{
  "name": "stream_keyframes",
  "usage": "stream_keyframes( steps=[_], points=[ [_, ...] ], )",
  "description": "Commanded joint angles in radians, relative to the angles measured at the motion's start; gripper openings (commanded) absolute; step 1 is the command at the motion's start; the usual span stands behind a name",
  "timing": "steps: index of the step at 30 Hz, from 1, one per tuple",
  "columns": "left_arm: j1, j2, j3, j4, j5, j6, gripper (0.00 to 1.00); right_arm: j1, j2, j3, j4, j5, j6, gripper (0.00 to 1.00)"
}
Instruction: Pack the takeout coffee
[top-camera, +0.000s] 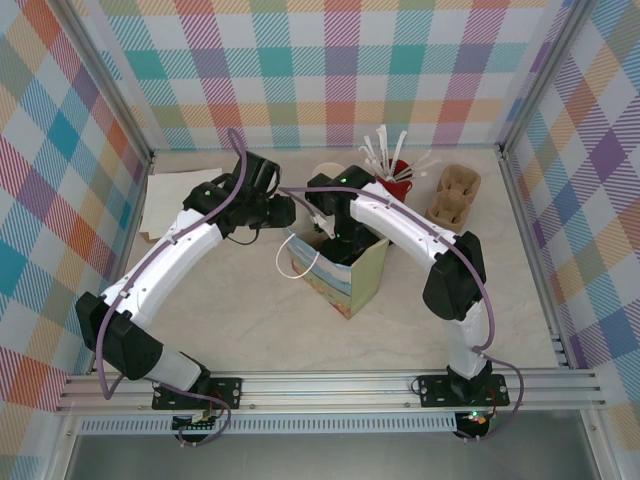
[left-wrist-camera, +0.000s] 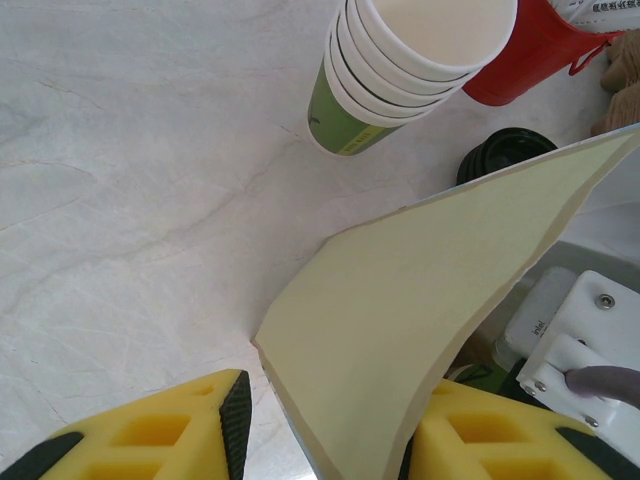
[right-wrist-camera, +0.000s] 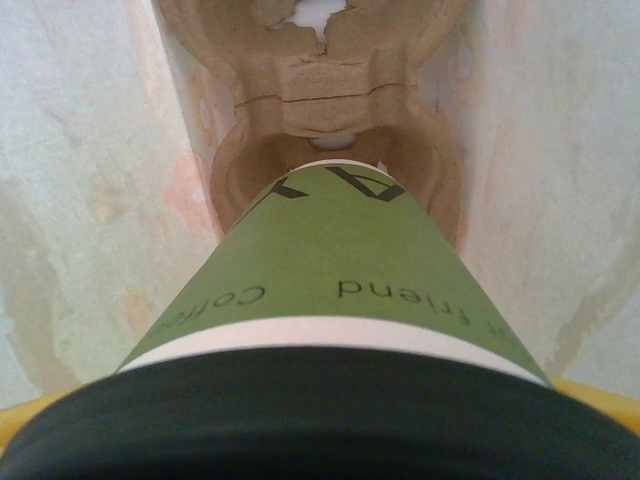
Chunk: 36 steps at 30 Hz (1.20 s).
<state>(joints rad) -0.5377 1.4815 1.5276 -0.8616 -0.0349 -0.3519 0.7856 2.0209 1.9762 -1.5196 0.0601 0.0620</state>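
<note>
Insertion step. Right tool (top-camera: 338, 232) grasped takeout coffee (right-wrist-camera: 330, 270), cup inside paper bag (top-camera: 350, 285), above carrier (right-wrist-camera: 325, 100) well. Left tool (left-wrist-camera: 320, 440) part-open, astride bag wall. Next: lower straight, seat cup, release.

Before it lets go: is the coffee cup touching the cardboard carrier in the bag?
Cannot tell. In the right wrist view the takeout coffee overlaps a well of the cardboard carrier, hiding contact or gap.
</note>
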Motion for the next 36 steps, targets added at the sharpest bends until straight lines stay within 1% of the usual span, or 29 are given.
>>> stream_keyframes(
  steps=[1, 36],
  points=[
    [0.008, -0.004, -0.001, -0.005, 0.005, -0.001, 0.41, -0.003, 0.001, -0.007, -0.019, -0.001, -0.016, 0.69],
    [0.008, -0.003, 0.003, -0.008, 0.005, -0.001, 0.42, -0.015, -0.004, -0.047, 0.04, -0.025, -0.019, 0.69]
  ],
)
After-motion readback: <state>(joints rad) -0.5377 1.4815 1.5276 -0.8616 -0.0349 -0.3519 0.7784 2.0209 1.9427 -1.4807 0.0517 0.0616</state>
